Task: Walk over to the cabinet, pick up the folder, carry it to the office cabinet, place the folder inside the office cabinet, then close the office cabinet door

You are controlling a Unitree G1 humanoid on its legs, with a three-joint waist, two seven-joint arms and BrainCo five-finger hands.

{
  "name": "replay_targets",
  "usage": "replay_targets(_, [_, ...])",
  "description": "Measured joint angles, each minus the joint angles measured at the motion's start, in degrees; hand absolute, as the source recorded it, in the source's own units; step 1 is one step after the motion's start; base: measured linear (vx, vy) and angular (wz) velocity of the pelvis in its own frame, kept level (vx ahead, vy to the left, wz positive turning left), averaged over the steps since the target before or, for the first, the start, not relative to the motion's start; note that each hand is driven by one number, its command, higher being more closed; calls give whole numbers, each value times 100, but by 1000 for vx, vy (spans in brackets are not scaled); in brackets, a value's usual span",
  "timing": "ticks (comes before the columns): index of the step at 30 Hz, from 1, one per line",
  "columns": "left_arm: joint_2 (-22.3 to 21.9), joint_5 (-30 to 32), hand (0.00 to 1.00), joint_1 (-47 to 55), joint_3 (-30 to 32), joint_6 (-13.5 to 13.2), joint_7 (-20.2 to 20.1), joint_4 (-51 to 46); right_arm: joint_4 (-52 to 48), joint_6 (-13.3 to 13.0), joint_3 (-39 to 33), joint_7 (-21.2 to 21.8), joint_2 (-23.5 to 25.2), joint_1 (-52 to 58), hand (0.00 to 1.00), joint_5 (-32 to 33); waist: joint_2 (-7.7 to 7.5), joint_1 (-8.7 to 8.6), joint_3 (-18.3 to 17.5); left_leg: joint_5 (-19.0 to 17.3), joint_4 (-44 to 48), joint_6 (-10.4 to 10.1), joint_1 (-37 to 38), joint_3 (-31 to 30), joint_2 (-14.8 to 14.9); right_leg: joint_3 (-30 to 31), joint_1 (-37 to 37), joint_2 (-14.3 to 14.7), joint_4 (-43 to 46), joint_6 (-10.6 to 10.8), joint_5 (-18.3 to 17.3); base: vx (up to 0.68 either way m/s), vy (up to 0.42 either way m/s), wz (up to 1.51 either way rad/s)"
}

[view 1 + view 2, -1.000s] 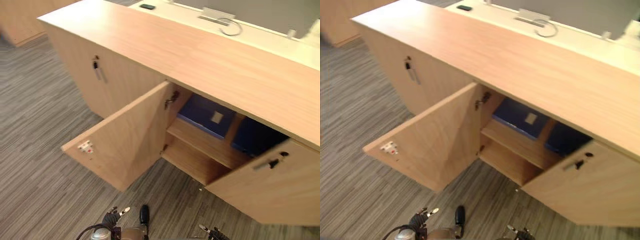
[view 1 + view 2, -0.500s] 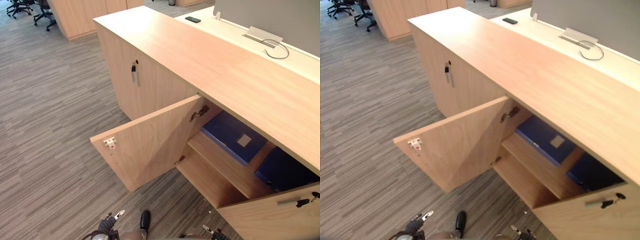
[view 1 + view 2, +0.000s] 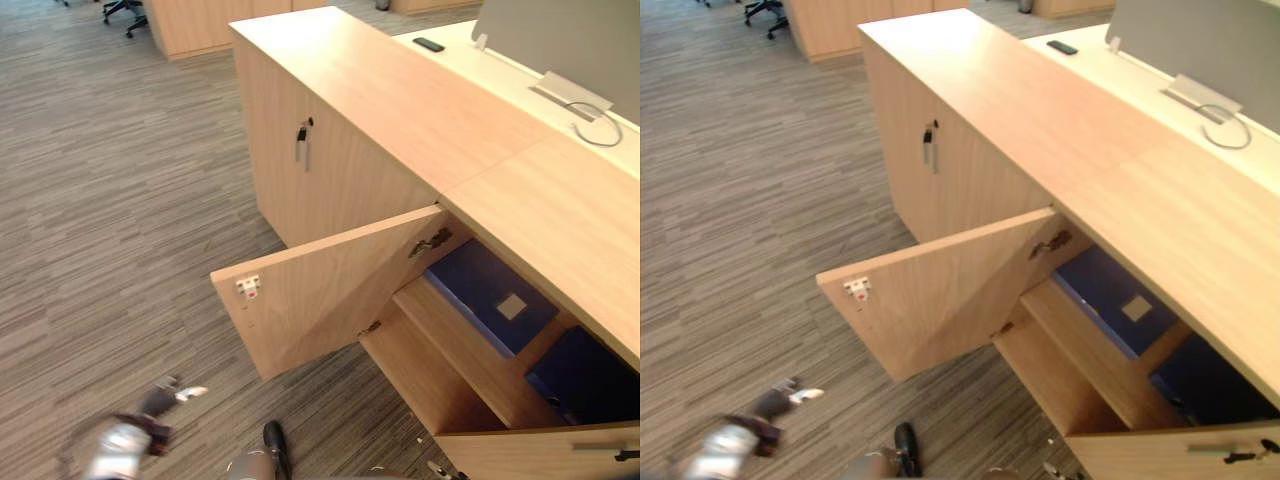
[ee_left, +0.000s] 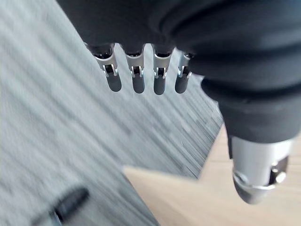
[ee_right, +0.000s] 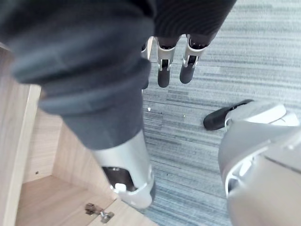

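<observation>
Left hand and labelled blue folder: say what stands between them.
Carpet, then the open cabinet door, between left hand and labelled blue folder, in the left eye view.

I see grey stripy carpet (image 3: 100, 200) on the floor. A white bench (image 3: 470, 65) with a grey screen (image 3: 570, 40) stands behind, wooden cupboards (image 3: 190, 25) far off.

The left hand (image 4: 159, 83) has a black ribbed cover (image 4: 197, 33) over its back and wrist. Its fingers (image 4: 137, 84) are silver with small metal links and rounded dark tips. The thumb (image 4: 256, 162) is a smooth silver cylinder with a small bolt near its end. The right hand (image 5: 164, 75) looks the same, with a dark grey cover and a silver thumb.
</observation>
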Motion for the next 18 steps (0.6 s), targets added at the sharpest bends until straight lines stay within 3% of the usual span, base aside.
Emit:
replay_targets(2, [878, 493, 0, -270, 195, 63, -162, 144, 153, 19, -74, 107, -12, 63, 0, 9, 137, 61, -105, 242, -685, -102, 113, -44, -52, -16, -104, 111, -127, -8, -9, -153, -30, 15])
replay_targets(4, [1082, 762, 0, -647, 204, 39, -184, 293, 202, 50, -415, 157, 46, 144, 0, 23, 152, -13, -236, 172, -1135, -276, 227, -37, -141, -70, -186, 45, -238, -81, -53, -95, 0, 33])
replay_targets(5, [1102, 946, 0, -822, 218, 9, -106, 431, 204, 39, -654, 163, 125, 191, 0, 95, 147, 36, -294, 170, -858, -130, 191, 12, -117, -70, -231, -27, -268, -71, -61, -72, -9, 9])
replay_targets(7, [1121, 1148, 0, -1010, 218, 12, 12, 578, 202, 38, -845, 197, 145, 348, 0, 197, 337, 16, -431, 464, -1162, -127, 535, -138, 33, -7, -218, 94, -264, -104, 37, 50, -40, -12])
replay_targets(10, [1255, 1324, 0, -1788, 241, -4, 311, 713, 208, 64, -1201, 211, 558, 524, 0, 381, 179, -48, -492, 526, -1160, -147, 513, -176, 92, 4, -132, 201, -352, -29, 237, 49, -36, -1])
replay_targets(12, [1230, 1367, 0, -1992, 241, -2, 511, 708, 210, 70, -1353, 215, 715, 546, 0, 401, 122, -154, -526, 526, -1161, -147, 516, -158, 111, 31, -138, 233, -367, -38, 273, 11, -46, -8])
replay_targets(15, [971, 1467, 0, -2060, 222, 68, 819, 243, 190, 68, -1400, 216, 834, 555, 0, 593, 136, -163, -509, 525, -1162, -146, 530, -44, 168, 179, -187, 266, -393, -72, 370, -34, -10, -21])
replay_targets(18, [371, 1489, 0, -1970, 166, 88, 975, -503, 180, 68, -1378, 216, 832, 601, 0, 602, 158, -162, -478, 488, -1165, -188, 632, -27, 183, 222, -159, 263, -343, -74, 368, -72, -9, -6])
